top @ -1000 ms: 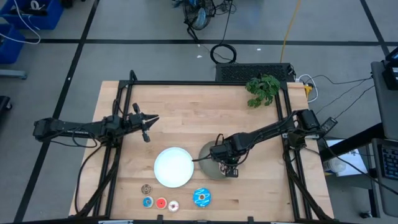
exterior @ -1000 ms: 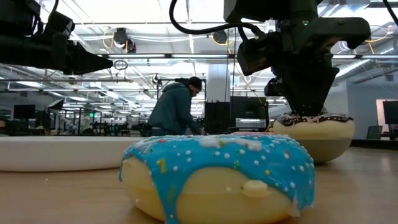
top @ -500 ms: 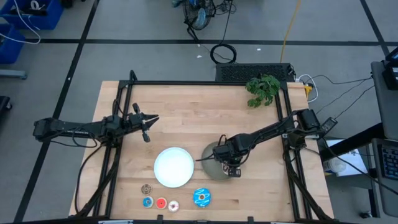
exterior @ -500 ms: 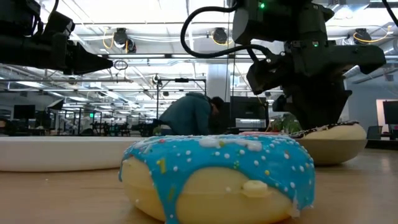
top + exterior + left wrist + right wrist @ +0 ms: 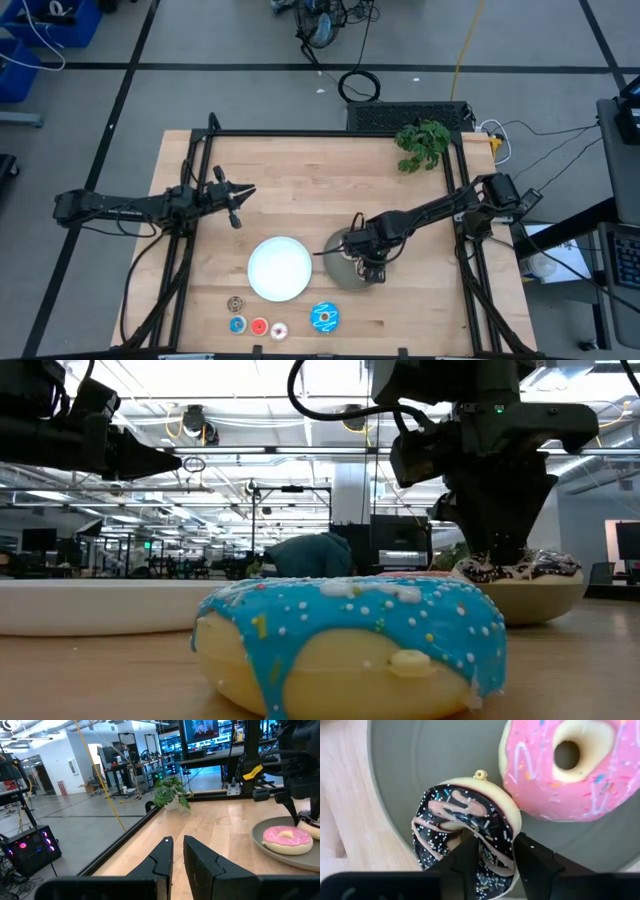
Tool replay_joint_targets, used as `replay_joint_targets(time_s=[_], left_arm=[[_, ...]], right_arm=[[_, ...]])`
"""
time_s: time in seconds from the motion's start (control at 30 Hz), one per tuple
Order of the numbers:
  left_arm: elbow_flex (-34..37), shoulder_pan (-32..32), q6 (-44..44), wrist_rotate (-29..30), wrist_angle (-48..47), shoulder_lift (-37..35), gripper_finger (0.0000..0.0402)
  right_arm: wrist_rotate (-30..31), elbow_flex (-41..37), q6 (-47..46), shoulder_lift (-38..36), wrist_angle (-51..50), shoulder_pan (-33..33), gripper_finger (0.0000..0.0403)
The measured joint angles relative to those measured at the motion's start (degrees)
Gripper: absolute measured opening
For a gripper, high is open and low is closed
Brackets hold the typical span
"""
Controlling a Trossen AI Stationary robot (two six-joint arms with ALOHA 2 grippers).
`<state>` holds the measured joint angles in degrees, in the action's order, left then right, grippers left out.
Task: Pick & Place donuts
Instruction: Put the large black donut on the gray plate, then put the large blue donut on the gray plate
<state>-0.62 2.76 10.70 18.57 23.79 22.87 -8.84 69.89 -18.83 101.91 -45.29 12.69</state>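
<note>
The dark brown drizzled donut [image 5: 465,815] is in my right gripper [image 5: 492,847], above the edge of the grey plate [image 5: 420,765], next to the pink donut [image 5: 565,765] lying flat on that plate. The blue sprinkled donut [image 5: 324,317] sits flat on the table near its near edge. The tiny brown [image 5: 236,303], blue [image 5: 237,324], red [image 5: 259,326] and white [image 5: 279,328] donuts lie in a group to its left. My left gripper [image 5: 245,192] hovers slightly open over the table's left part, holding nothing. My right gripper pinches one side of the dark brown donut's ring [image 5: 492,832], one finger [image 5: 465,860] at the hole and the other [image 5: 535,860] outside the rim. The fingers come from above, pointing down. The donut [image 5: 525,585] hangs tilted; whether it touches the plate, I cannot tell.
A round white plate [image 5: 280,268] lies left of the grey plate [image 5: 335,245]. A small green plant [image 5: 422,143] stands at the far right corner. A dark frame runs along the table's edges. Bare wood lies between my left gripper and the plates. A person bends down in the room beyond.
My right gripper has shifted a little toward the table's right and partly back, staying over the grey plate. The dark brown donut in it has tipped from nearly level to tilted. The person in the background has bent down.
</note>
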Motion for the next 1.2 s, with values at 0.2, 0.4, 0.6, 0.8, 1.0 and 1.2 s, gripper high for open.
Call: replay_joint_targets(time_s=[0.2, 0.4, 0.6, 0.8, 1.0, 1.2], left_arm=[[0.0, 0.0, 0.0, 0.0, 0.0, 0.0, 0.0051], [0.0, 0.0, 0.0, 0.0, 0.0, 0.0, 0.0051], [0.0, 0.0, 0.0, 0.0, 0.0, 0.0, 0.0051], [0.0, 0.0, 0.0, 0.0, 0.0, 0.0, 0.0051], [0.0, 0.0, 0.0, 0.0, 0.0, 0.0, 0.0051], [0.0, 0.0, -0.5, 0.0, -0.1, 0.0, 0.0051]], right_arm=[[0.0, 0.0, 0.1, 0.0, -0.2, 0.0, 0.0145], [-0.3, 0.0, -1.2, 0.0, -2.3, 0.0, 0.018], [-0.4, 0.1, -1.3, -0.4, -3.0, -0.3, 0.0206], [-0.2, 2.3, -0.8, -2.5, -4.2, -0.4, 0.0225], [1.3, 3.7, 0.5, -7.5, -3.3, -0.3, 0.023], [1.9, 3.7, 1.8, -14.9, 4.6, 1.6, 0.0209]])
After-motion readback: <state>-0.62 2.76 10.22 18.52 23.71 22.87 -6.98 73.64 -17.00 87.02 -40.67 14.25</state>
